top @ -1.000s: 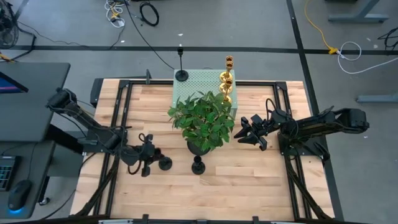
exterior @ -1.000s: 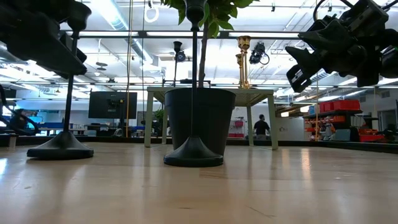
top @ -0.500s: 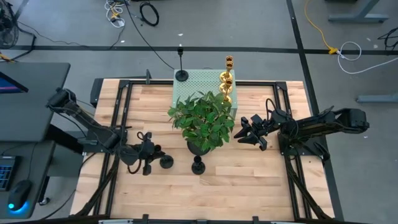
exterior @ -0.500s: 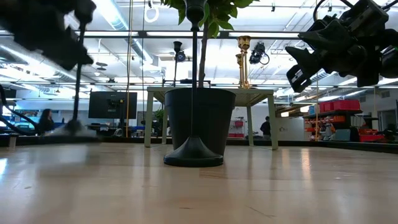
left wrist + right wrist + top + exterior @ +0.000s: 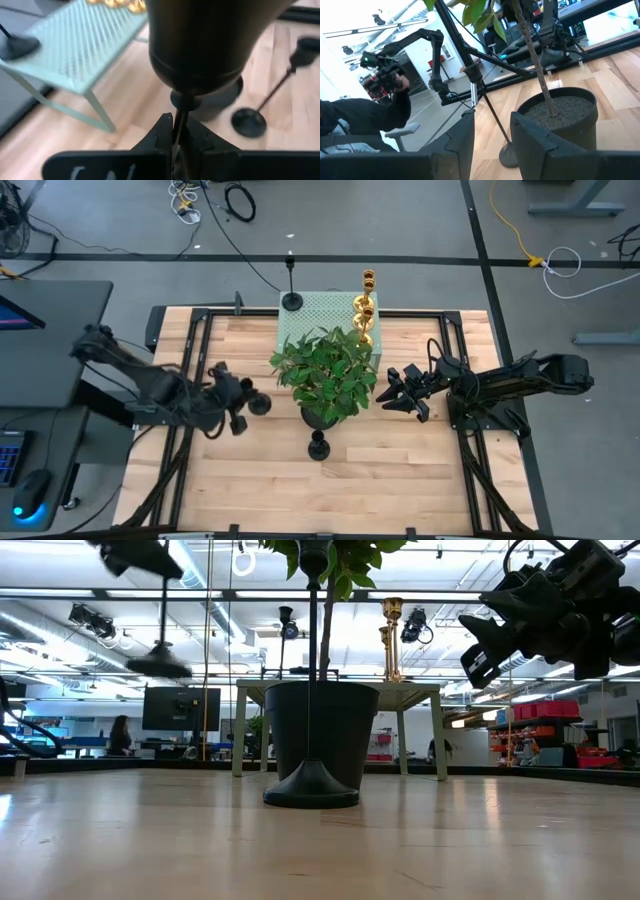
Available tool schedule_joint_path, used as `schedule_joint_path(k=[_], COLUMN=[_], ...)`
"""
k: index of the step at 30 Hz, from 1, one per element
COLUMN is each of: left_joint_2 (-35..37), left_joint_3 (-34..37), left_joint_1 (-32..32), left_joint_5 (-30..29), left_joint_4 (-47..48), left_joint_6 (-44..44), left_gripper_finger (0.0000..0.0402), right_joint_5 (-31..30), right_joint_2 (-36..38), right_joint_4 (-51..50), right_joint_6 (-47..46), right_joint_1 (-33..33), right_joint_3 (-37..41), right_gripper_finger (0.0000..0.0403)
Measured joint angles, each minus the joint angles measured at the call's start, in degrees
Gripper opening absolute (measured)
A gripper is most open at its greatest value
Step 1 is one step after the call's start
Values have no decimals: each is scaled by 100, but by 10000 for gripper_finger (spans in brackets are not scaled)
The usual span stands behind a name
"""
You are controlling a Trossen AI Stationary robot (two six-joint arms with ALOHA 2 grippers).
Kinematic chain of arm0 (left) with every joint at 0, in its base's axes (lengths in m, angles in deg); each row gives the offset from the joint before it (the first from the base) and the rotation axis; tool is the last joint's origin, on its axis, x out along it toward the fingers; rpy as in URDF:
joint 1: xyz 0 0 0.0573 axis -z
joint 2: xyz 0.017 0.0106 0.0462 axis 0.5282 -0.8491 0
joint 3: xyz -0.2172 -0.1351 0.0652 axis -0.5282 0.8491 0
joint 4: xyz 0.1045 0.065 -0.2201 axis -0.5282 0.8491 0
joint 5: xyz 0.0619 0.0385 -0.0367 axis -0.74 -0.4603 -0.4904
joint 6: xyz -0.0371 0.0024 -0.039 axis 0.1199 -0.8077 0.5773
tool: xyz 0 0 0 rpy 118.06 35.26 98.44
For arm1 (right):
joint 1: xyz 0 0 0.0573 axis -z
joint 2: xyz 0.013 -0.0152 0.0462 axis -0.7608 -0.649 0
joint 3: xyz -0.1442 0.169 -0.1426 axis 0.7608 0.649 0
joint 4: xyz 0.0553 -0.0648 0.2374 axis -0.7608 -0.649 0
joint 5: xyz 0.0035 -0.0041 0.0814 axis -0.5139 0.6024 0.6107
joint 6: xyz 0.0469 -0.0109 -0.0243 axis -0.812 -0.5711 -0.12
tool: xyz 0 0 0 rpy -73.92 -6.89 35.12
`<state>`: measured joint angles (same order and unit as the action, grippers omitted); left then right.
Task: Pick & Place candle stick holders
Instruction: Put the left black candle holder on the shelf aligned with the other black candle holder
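Note:
My left gripper (image 5: 238,402) is shut on a matte black candlestick whose round base (image 5: 160,665) hangs well above the table, left of the plant. A second black candlestick (image 5: 318,445) stands by its base on the table in front of the black plant pot (image 5: 320,730). A third black candlestick (image 5: 291,298) and three gold ones (image 5: 365,305) stand on the small green table (image 5: 325,310) at the far edge. My right gripper (image 5: 388,393) is open and empty, raised to the right of the plant. My left gripper pinches the black candlestick's thin stem (image 5: 179,125) between its two fingers, above the base (image 5: 200,45). The fingers come from the table's left and lie across the stem. The candlestick hangs about upright below them, its base lifted clear of the table.
The leafy plant (image 5: 325,370) in its pot stands mid-table between the two arms. The green table's legs (image 5: 97,107) stand on the wooden top near the far edge. People show in the room behind, beyond the table.
My left gripper has risen and gone toward the table's far edge with the black candlestick. The candlestick's base, which stood on the table a second ago, is now lifted clear and hangs high. My right arm has kept still.

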<state>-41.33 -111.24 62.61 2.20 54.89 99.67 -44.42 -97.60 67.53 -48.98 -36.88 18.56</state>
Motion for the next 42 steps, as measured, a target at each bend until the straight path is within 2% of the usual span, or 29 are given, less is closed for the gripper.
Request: schedule_joint_path(k=[11,17,29,38,42], left_joint_2=[0,0,-24,-100,-361], left_joint_3=[-1009,-1198,-1198,-1198,-1198], left_joint_1=[-1328,-2315,-4305,-5437,-5850], left_joint_5=[17,451,2105,3241,3976], left_joint_4=[182,142,-736,-1274,-1700], left_joint_6=[-1389,-1903,-2948,-3421,-3587], left_gripper_finger=[12,12,12,12,12], right_joint_5=[0,0,0,0,0], right_joint_2=[0,0,0,0,0], right_joint_4=[1,1,-1,-2,0], right_joint_6=[3,22,84,86,86], right_joint_1=[1,-1,2,-1,2], right_joint_3=[0,0,0,0,0], right_gripper_finger=[125,125,125,125,125])
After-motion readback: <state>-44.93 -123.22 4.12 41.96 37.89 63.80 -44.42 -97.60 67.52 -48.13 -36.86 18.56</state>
